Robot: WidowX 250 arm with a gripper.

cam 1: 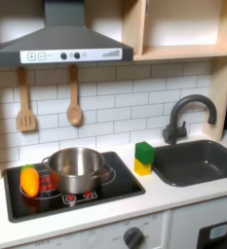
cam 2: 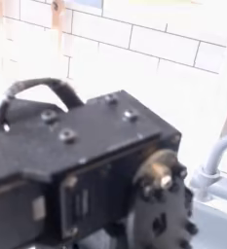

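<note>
Lower left of the first exterior view: I log a steel pot (cam 1: 76,167) on the stove (cam 1: 125,180), orange item (cam 1: 29,180) beside it. Centre: green block on a yellow block near the sink (cam 1: 195,163). In the second exterior view the arm's black body (cam 2: 76,165) blocks my sight, so I cannot tell the claw's opening.

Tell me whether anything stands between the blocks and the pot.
Nothing visible does. In the first exterior view the blocks stand by the sink's left rim, and only bare counter and stove edge separate them from the pot. The orange piece lies beyond the pot.
</note>
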